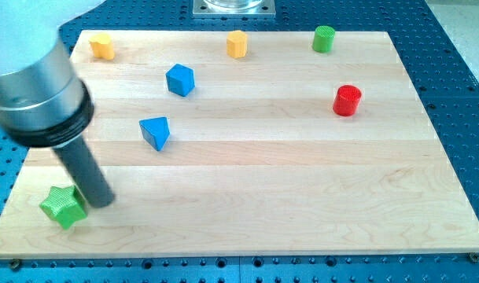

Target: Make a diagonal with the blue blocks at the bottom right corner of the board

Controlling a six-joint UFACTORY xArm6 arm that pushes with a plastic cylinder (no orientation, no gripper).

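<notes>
Two blue blocks lie on the wooden board. A blue cube sits upper left of centre. A blue triangular block lies below and left of it. My tip is at the view's lower left, well below and left of the blue triangular block, right beside a green star block. The rod runs up to a large grey cylinder at the view's upper left.
A yellow block sits at the top left, an orange block at top centre, a green cylinder at top right. A red cylinder stands right of centre. Blue perforated table surrounds the board.
</notes>
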